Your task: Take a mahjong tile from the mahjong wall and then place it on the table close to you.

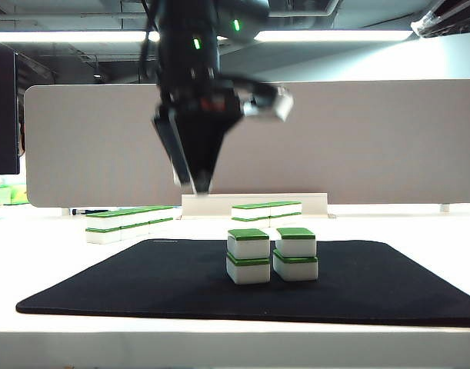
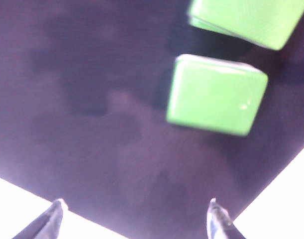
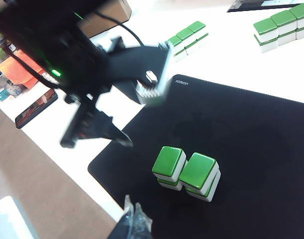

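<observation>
A grey partition panel (image 1: 388, 138) stands upright across the back of the scene, wide and rounded at its corners. In front of it lies a low white bar (image 1: 315, 201), and just before that bar sits a shorter row of green-topped white tiles (image 1: 267, 211), two high. A black mat (image 1: 142, 284) lies flat nearer the camera, a small logo printed by one far corner. A dark monitor (image 1: 2, 108) shows at the left edge, with blurred green items (image 1: 8, 192) below it. Long ceiling lights (image 1: 65, 36) glow overhead. Off to the side are a cardboard box (image 3: 117, 10), an orange object (image 3: 15, 67) and a dark phone-like slab (image 3: 36, 107)
</observation>
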`<action>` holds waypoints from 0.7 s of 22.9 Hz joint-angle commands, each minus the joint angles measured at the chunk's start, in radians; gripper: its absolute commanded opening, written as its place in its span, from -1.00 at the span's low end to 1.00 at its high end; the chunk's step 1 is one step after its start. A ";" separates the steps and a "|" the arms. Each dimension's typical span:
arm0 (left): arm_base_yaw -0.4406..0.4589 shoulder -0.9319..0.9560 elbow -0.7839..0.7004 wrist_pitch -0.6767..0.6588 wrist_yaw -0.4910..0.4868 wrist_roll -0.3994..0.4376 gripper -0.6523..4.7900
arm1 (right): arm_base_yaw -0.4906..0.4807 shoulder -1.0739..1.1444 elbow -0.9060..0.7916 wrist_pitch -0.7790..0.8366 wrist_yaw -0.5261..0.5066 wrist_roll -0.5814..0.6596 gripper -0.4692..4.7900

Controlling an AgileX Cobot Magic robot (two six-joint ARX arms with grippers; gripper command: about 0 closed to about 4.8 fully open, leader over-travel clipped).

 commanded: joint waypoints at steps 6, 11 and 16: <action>0.000 -0.174 0.001 0.000 -0.217 -0.006 -0.64 | 0.001 -0.001 0.005 0.013 0.000 0.000 -0.83; 0.000 -0.243 0.001 0.010 -0.225 -0.005 -0.78 | 0.001 -0.002 0.006 0.013 0.000 0.000 -0.83; -0.001 -0.275 0.001 0.011 -0.226 -0.005 -0.78 | 0.001 -0.002 0.006 0.013 0.000 0.000 -0.83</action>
